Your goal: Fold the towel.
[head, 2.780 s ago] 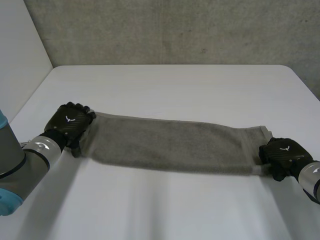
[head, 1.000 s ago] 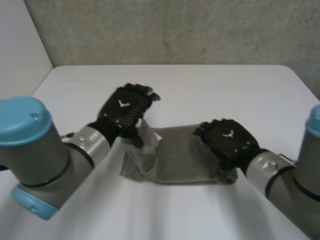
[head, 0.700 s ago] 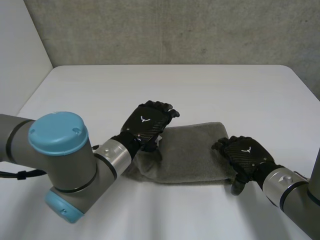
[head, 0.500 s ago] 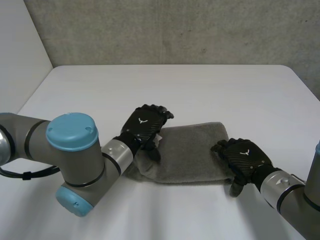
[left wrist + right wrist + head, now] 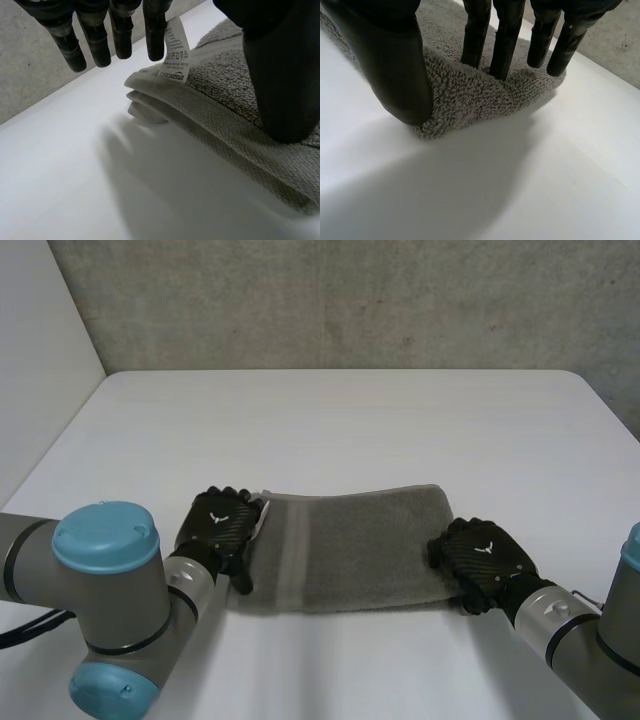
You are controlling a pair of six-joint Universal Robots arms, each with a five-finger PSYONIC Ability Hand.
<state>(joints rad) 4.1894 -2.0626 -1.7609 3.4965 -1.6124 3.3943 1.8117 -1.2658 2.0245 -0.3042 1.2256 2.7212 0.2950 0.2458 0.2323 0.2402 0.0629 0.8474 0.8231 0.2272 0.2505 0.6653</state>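
Note:
The grey towel (image 5: 370,545) lies folded into a short band across the table's front middle. My left hand (image 5: 218,523) is at its left end. In the left wrist view its fingers (image 5: 122,30) hang straight just above the layered edge with the white label (image 5: 174,62), and its thumb rests on the towel (image 5: 225,105). This hand is open. My right hand (image 5: 482,558) sits on the right, folded end. There its fingers (image 5: 502,45) press into the towel (image 5: 465,97) while the thumb pushes against the fold's side, pinching a ridge of cloth.
The white table (image 5: 330,420) stretches bare behind and to both sides of the towel. A grey wall rises behind its far edge. Both forearms reach in from the near corners.
My left hand has slid back left from the towel's middle to its left end, leaving the upper layer laid flat. My right hand stayed at the right end and drew its fingers in.

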